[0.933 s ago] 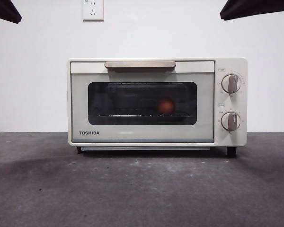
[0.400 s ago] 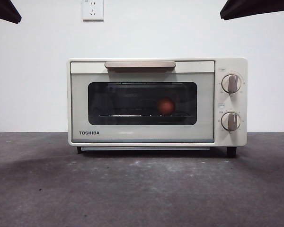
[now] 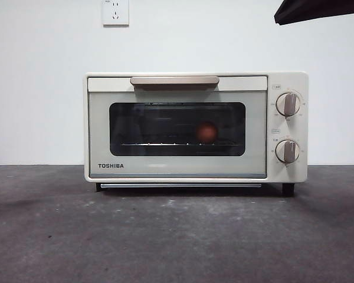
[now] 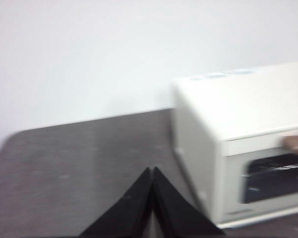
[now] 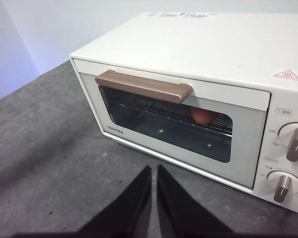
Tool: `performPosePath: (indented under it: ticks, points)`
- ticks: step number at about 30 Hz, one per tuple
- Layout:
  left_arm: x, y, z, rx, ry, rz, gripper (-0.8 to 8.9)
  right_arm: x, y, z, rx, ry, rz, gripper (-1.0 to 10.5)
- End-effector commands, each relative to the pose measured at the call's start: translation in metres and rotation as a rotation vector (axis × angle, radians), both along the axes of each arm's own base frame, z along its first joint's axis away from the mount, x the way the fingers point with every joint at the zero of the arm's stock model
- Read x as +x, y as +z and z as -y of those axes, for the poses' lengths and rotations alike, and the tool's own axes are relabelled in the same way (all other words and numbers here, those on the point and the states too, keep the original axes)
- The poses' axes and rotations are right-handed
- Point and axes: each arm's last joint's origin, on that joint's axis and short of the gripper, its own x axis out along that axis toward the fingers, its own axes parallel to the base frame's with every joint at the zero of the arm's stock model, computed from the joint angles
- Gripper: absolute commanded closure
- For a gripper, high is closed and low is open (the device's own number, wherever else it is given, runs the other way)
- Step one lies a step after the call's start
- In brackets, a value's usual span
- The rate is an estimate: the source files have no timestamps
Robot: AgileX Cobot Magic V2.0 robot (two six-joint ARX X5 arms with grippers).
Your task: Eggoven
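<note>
The cream TOSHIBA toaster oven (image 3: 177, 168) stands in the middle of the dark table with its door closed. Behind the dark glass, the reddish-brown egg (image 3: 207, 132) rests on the wire rack, right of centre. From the right wrist view the egg (image 5: 203, 115) shows through the window, below the beige handle (image 5: 144, 86). My right gripper (image 5: 153, 171) is shut and empty, hovering above the table in front of the oven (image 5: 203, 54). My left gripper (image 4: 152, 171) is shut and empty, off the oven's (image 4: 238, 104) left end; that picture is blurred.
Two knobs (image 3: 288, 104) sit on the oven's right panel. A wall socket (image 3: 115, 12) is on the white wall behind. A black arm tip (image 3: 318, 9) shows at the top right corner of the front view. The grey table (image 3: 177, 236) stretches in front.
The black arm tip at the top left corner of the front view has gone out of view. The oven, egg and the other arm tip have not moved.
</note>
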Motion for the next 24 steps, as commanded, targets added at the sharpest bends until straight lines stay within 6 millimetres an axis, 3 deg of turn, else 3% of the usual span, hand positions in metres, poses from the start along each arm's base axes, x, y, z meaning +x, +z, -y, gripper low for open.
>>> performPosePath:
  ticks: [1,13,24]
  points:
    - [-0.007,-0.016,-0.010,0.025,0.066,0.027,8.08,0.000,0.004,-0.001,0.014,0.005,0.015,9.4]
    - [-0.028,-0.109,-0.025,-0.036,0.199,-0.027,8.08,0.000,0.004,-0.001,0.014,0.005,0.014,9.4]
    - [-0.033,-0.155,-0.025,-0.067,0.203,-0.064,8.08,0.000,0.004,-0.001,0.014,0.005,0.014,9.4]
